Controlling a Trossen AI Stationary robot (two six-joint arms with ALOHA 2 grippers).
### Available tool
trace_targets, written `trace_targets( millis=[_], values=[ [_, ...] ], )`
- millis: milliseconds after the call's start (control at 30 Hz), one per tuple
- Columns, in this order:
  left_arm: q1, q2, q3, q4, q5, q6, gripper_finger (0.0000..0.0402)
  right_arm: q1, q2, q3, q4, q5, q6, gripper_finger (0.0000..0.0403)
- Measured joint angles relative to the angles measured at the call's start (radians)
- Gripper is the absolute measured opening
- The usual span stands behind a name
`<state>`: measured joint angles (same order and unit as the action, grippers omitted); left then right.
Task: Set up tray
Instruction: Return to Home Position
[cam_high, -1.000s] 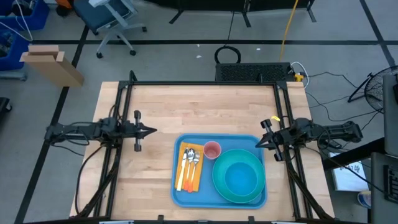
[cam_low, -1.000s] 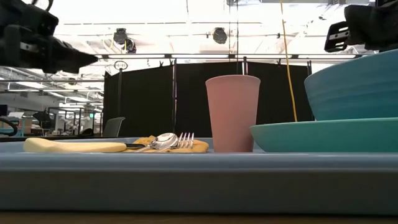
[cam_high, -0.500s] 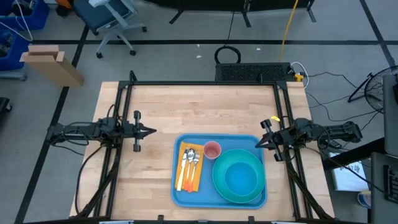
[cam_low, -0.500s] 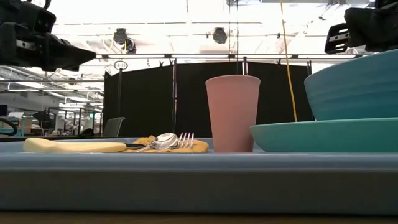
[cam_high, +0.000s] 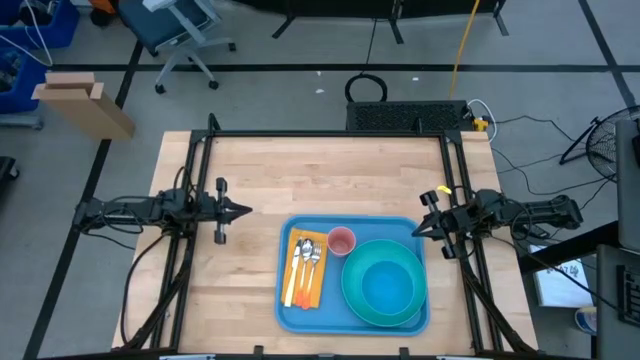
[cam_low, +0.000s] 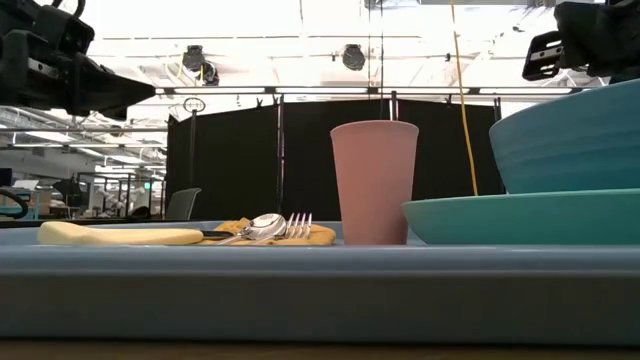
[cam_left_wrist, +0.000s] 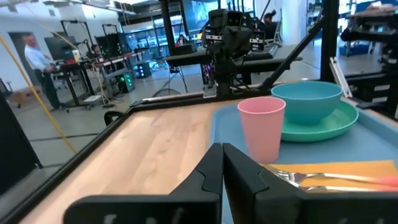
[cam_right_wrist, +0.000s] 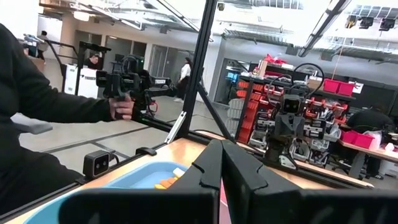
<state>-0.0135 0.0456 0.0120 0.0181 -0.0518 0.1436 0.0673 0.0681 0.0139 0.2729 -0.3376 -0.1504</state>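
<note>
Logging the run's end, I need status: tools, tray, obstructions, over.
Left tool shut, empty, off tray's left. Right tool shut, empty, off its right. Tray set: cutlery on napkin, cup, bowl on plate. No obstruction seen.

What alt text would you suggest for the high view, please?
A light-blue tray on a wooden table holds a teal bowl on a teal plate, a pink cup and cutlery on a yellow napkin. The left gripper and right gripper hover off its two sides, shut and empty.

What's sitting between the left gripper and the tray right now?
Nothing. In the high view, only bare wooden tabletop separates the left gripper from the tray.
</note>
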Motion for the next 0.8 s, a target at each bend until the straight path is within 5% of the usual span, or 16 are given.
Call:
trace_targets(
  millis=[800],
  values=[
    [0.0, 0.0, -0.003, 0.036, -0.002, -0.021, 0.0038, 0.0, 0.0, 0.0, -0.003, -0.004, 0.034, 0.0]
  ],
)
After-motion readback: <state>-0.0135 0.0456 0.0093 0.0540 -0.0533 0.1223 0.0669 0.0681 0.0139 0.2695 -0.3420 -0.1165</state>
